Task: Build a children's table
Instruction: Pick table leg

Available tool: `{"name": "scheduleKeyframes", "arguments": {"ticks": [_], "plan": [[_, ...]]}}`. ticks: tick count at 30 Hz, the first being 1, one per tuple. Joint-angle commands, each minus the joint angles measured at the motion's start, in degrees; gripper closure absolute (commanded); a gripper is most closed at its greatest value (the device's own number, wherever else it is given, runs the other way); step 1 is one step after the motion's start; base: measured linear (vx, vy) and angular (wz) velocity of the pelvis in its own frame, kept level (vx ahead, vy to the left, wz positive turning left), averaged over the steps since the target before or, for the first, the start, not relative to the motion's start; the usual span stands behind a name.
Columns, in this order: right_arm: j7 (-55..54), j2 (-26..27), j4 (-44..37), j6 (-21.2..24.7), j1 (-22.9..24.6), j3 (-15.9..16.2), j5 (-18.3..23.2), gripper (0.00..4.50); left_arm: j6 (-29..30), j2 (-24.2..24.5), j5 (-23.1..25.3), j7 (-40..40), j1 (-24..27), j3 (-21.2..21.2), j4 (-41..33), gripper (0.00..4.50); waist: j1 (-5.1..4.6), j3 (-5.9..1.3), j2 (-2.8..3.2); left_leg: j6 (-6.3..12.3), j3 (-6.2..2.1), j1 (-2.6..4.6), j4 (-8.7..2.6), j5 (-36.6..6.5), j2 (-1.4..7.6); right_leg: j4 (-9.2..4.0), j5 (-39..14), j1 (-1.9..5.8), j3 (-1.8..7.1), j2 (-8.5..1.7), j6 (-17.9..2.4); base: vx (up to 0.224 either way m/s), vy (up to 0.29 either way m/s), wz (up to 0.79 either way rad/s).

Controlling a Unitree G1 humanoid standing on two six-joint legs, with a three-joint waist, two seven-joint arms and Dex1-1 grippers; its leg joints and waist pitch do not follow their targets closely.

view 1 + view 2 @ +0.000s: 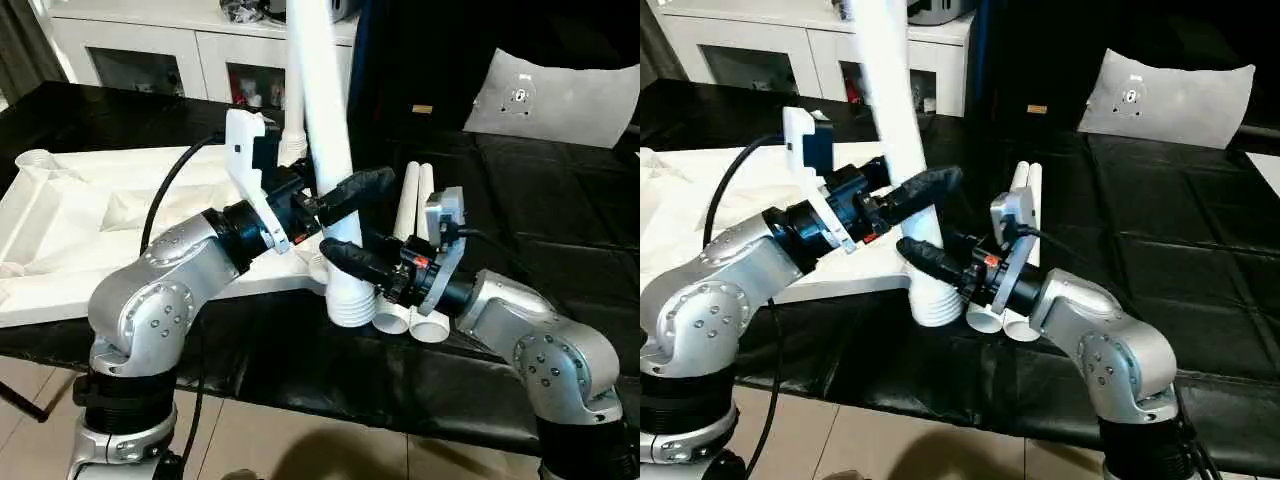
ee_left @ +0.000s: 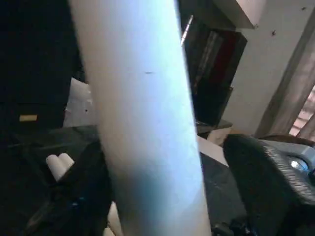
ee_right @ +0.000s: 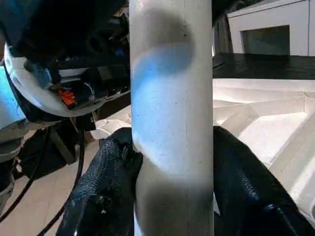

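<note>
White tabletop (image 1: 520, 200), leg (image 1: 325, 120) in corner socket (image 1: 350, 300)

**Colours and patterns observed**

Table top (image 1: 70, 215): white plastic, underside showing raised ribs in a crossing pattern. Upright leg (image 1: 322, 120): plain white tube, ringed with ridges at its lower end; a bluish sheen on it in the wrist views. Two lying legs (image 1: 415, 200): white, open round ends. Work surface (image 1: 560, 230): glossy black, creased like sheeting. Left gripper (image 1: 340, 195) and right gripper (image 1: 350, 258): black fingers with fine textured pads. Forearms (image 1: 160, 290): silver metal, black joints, black cables. Camera bracket (image 1: 245, 160): white. Cabinets (image 1: 150, 50): white with dark glass doors. Panel (image 1: 555, 95): pale grey-white, small holes. Floor (image 1: 300, 450): light beige tiles.
</note>
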Motion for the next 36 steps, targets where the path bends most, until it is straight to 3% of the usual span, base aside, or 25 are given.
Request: {"name": "scheduleKeyframes", "arguments": {"ticks": [1,10,20,36], "plan": [[-1.2,-0.5,2.1,-0.6,0.3,-0.7,-1.7,2.64,-1.5,0.4,0.3,-2.5,0.1,-1.9,-2.9,1.25,-0.05,-3.96,-0.37,-0.4,-0.25,0.29,-3.87,-7.1,2.47,-4.55,-13.8,3.06,3.47,-4.61,-5.9,0.0,0.0,0.0],[-1.1,-1.1,2.6,-2.0,0.4,0.2,-2.4,2.64,-4.0,3.6,3.7,-4.7,0.6,-4.4,-2.3,1.8,-0.09,-3.98,-0.25,-0.46,-0.29,0.38,-3.9,-7.2,2.49,-4.35,-13.5,3.03,3.49,-4.56,-6.0,0.0,0.0,0.0],[-1.1,-1.5,2.8,-3.0,0.3,0.7,-2.4,2.64,-3.4,1.3,0.5,-3.1,0.7,-2.4,-2.1,2.49,-0.06,-4.03,-0.33,-0.31,-0.23,0.24,-3.77,-7.0,2.48,-4.21,-12.6,3.25,3.48,-4.67,-7.2,0.0,0.0,0.0],[-0.7,-2.4,3.0,-3.6,-0.5,1.3,-2.7,2.65,3.0,-2.3,-4.3,3.9,-0.2,1.8,0.9,2.66,-0.01,-4.08,-0.53,0.02,-0.14,0.28,-3.57,-6.7,2.41,-4.18,-12.8,3.2,3.43,-4.53,-7.1,0.0,0.0,0.0]]}}
